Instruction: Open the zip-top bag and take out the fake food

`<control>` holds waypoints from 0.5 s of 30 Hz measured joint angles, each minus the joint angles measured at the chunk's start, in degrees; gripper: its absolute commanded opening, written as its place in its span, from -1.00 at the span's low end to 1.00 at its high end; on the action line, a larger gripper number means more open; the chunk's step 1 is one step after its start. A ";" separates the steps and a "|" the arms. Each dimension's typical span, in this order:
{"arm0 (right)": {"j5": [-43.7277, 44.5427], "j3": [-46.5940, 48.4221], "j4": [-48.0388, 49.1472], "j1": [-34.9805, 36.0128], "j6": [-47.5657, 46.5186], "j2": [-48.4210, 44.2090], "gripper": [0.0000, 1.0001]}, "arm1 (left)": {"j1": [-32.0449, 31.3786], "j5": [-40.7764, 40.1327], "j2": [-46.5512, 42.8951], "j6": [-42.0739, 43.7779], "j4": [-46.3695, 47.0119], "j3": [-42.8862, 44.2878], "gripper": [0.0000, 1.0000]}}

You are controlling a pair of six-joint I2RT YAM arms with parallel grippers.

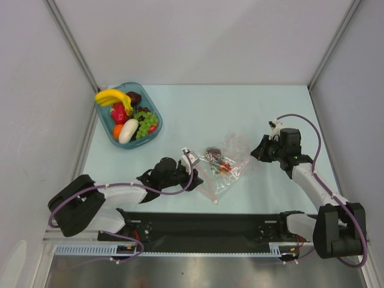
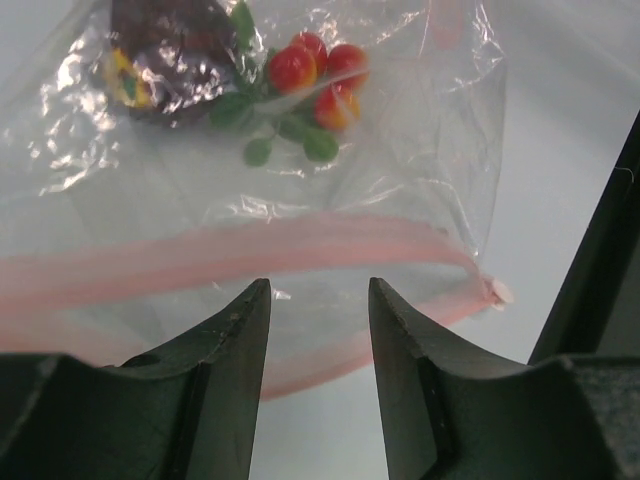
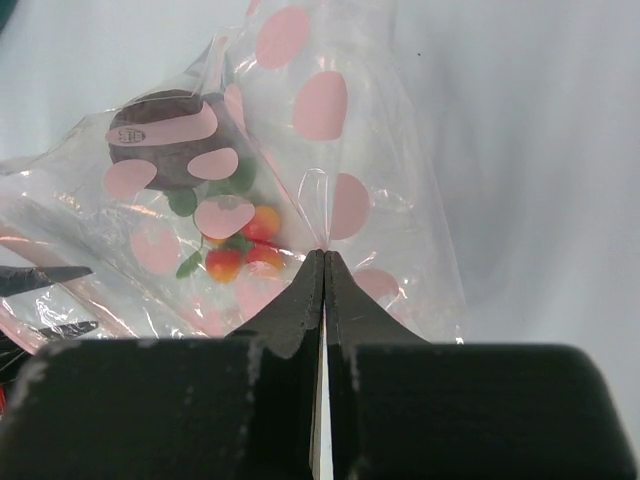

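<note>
Lab test cell: plain white walls [image 1: 180, 36] enclose a pale tabletop [image 1: 240, 108]

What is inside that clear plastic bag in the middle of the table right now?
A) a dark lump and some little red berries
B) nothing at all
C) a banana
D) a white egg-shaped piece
A: the left wrist view shows a dark lump and red berries through the bag, while the banana and white piece lie in the teal tray.
</note>
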 measured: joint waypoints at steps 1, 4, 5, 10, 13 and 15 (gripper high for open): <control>-0.04 0.02 0.00 0.00 0.00 0.04 -1.00 | -0.20 -0.04 1.27 0.11 0.68 0.63 -0.03; -0.13 0.00 0.00 0.00 -0.02 0.59 -1.00 | -1.42 -0.20 5.31 0.68 3.21 2.97 0.04; -0.13 0.00 0.00 0.00 -0.02 0.90 -1.00 | -2.10 -0.61 6.56 0.94 4.02 3.85 0.07; -0.11 0.02 0.00 0.00 -0.02 1.99 -1.00 | -5.11 -2.16 14.19 2.40 7.54 9.35 0.23; -0.13 0.02 -0.02 0.00 -0.02 2.16 -1.00 | -5.88 -3.78 18.03 3.06 9.16 11.34 0.29; -0.13 0.02 -0.02 0.00 -0.02 2.29 -1.00 | -6.10 -4.96 19.80 3.56 9.88 12.17 0.29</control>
